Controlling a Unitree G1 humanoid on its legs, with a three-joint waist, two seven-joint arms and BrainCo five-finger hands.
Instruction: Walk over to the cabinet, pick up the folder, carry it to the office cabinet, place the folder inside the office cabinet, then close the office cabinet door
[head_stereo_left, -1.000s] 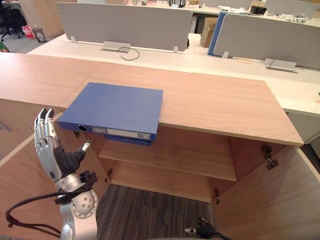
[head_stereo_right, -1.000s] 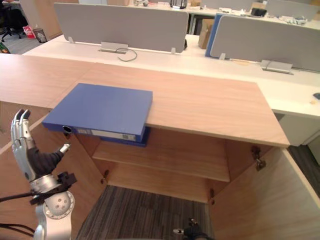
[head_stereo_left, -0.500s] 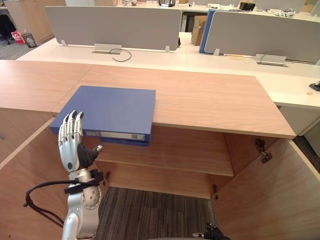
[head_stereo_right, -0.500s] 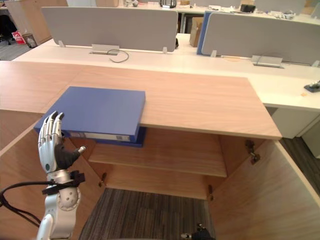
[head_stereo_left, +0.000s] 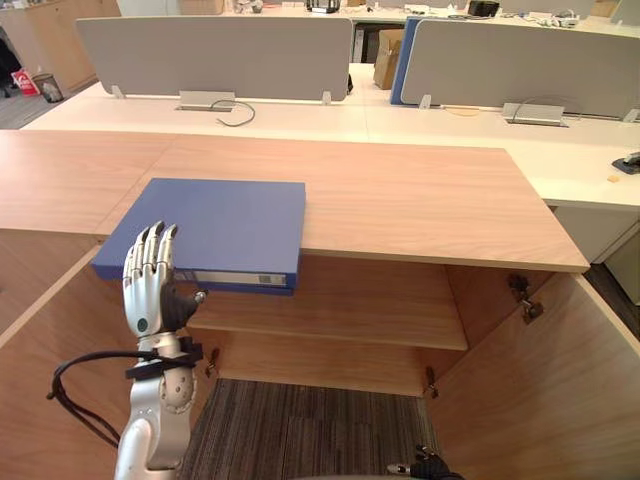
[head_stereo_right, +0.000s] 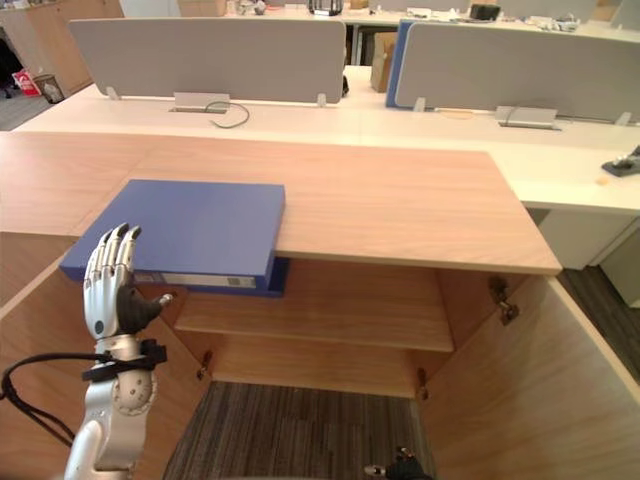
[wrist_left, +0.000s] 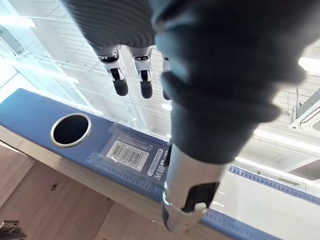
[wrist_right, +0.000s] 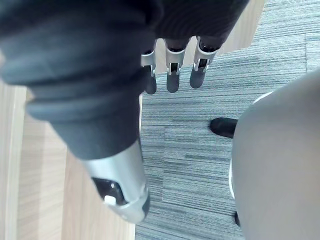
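Blue folder (head_stereo_left: 210, 225): lies flat at the near left corner of the cabinet top (head_stereo_left: 420, 200), spine (wrist_left: 130, 155) overhanging the near edge. Looks stiff and smooth, probably rather heavy; best clamped at the overhanging spine, thumb under, fingers above. Left hand (head_stereo_left: 148, 295): stands just before the spine, fingers straight, holding nothing. Right hand (wrist_right: 172, 75): hangs over the carpet (wrist_right: 200, 165), fingers straight.

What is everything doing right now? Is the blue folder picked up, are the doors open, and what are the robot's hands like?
folder: lying flat on the cabinet top, front edge sticking out past it, not held.
left door: open.
right door: open.
left hand: open, fingers straight, raised in front of the folder's spine.
right hand: open, holding nothing, over the carpet.
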